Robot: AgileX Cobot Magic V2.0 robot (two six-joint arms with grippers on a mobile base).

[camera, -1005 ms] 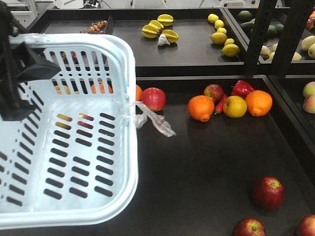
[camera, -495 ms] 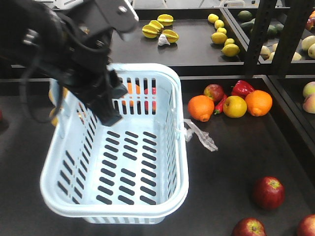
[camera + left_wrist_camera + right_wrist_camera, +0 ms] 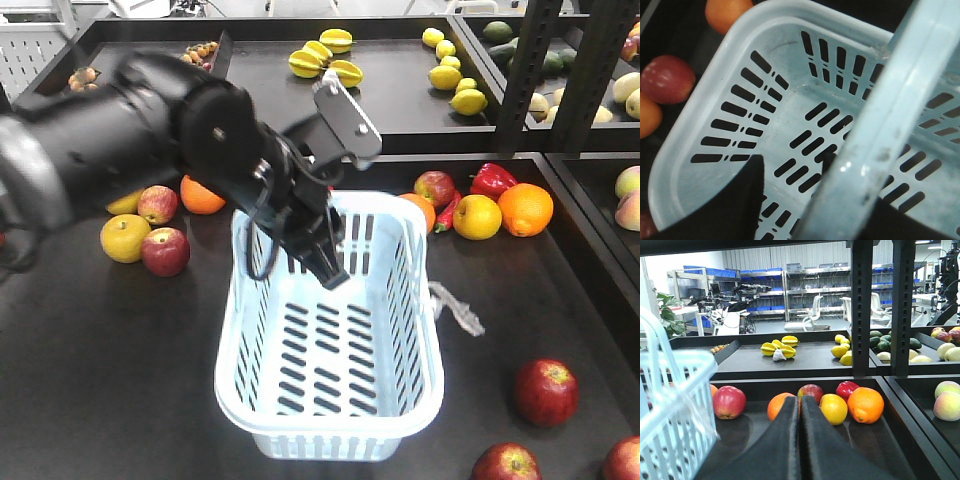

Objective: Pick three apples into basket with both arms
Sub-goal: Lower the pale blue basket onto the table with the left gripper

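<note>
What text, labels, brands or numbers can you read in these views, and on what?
None readable in any view.
The basket shows no label or print.
The grey plate on the left arm shows no legible marking.
The distant blue bins are too small to tell.

Jaws closed, basket (image 3: 680, 362) nr, orange (image 3: 865, 404) ahead
</note>
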